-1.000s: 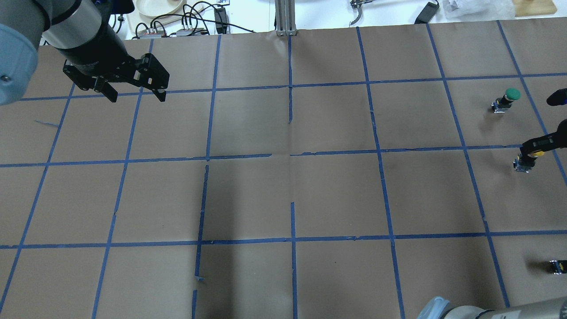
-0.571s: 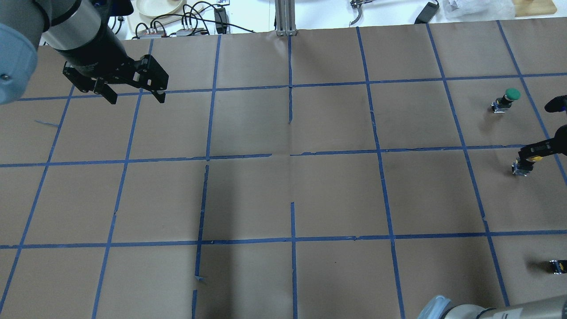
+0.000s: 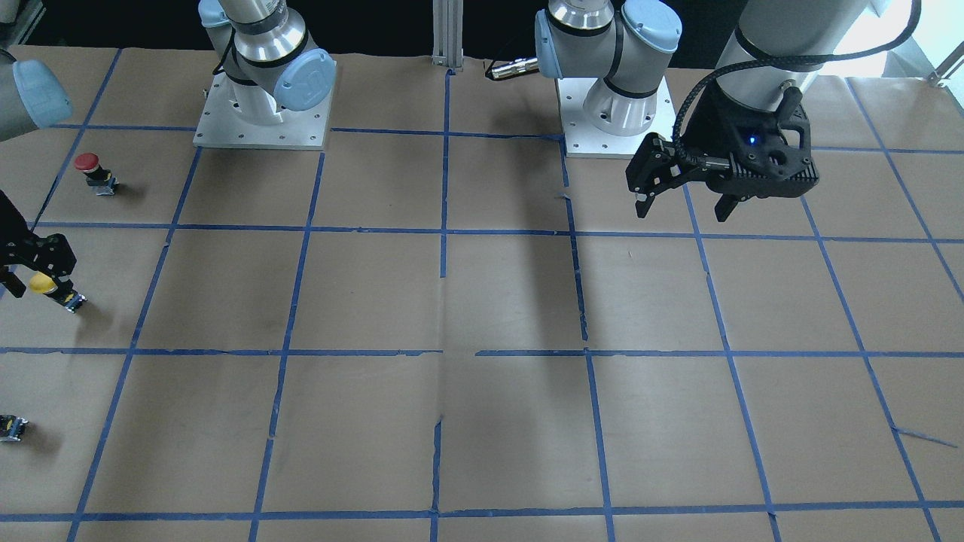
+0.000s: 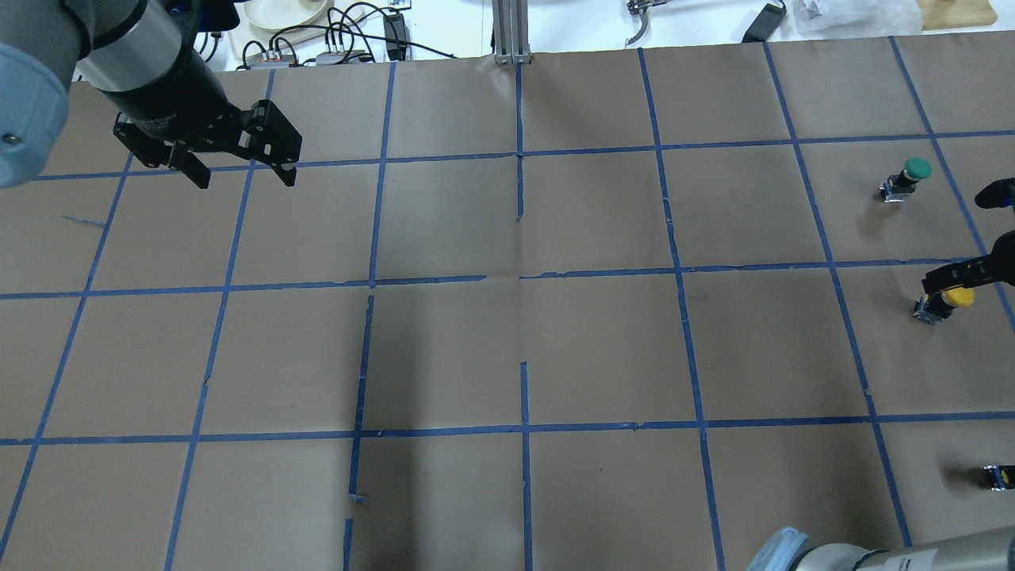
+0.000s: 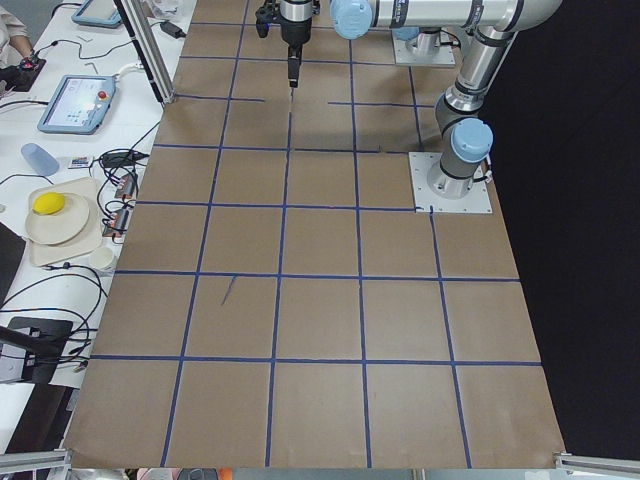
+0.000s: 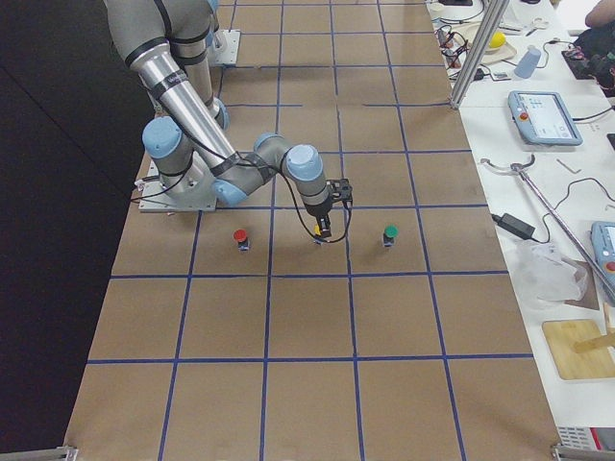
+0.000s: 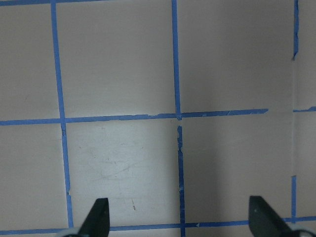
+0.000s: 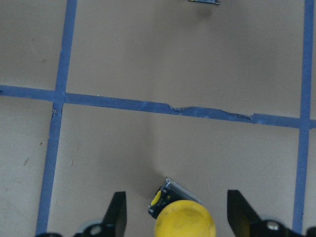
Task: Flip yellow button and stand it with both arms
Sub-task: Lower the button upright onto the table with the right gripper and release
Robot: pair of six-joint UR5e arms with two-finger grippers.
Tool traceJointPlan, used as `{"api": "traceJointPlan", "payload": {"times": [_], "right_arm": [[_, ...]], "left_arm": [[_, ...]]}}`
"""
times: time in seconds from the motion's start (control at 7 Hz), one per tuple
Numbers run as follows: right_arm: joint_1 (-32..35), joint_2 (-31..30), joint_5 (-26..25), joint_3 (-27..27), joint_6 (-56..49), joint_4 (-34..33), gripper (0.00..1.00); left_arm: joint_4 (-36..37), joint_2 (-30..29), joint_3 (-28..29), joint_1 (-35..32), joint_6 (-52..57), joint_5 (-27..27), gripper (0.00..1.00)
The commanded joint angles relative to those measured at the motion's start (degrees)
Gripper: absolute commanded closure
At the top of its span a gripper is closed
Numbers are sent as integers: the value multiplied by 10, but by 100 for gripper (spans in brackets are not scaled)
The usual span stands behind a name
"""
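Note:
The yellow button is at the table's right edge, cap up and leaning a little, with its metal base on the paper. It also shows in the front view and in the right wrist view. My right gripper is open. Its fingers stand either side of the yellow cap with gaps on both sides. It also shows in the front view. My left gripper is open and empty, hovering above the far left of the table. It also shows in the front view and the left wrist view.
A green-capped button stands one square beyond the yellow one. A red-capped button stands on the robot's side of it. Its small black base shows near the right edge. Cables and a dish lie beyond the table's far edge.
The right gripper and the yellow button have shifted slightly toward the robot. The cap now shows clear of the finger that covered it. The left gripper has barely moved.

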Motion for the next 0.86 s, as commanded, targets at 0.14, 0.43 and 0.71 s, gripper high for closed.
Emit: {"api": "traceJointPlan", "payload": {"times": [0.14,0.43,0.71], "right_arm": [[4,-50,-27,-58,58,161,0],[22,-88,-35,-159,126,361,0],[92,-147,-46,-237,253,535,0]], "left_arm": [[0,-1,1,1,0,-13,0],[0,-1,2,1,0,-9,0],[-2,-1,8,1,1,-5,0]]}}
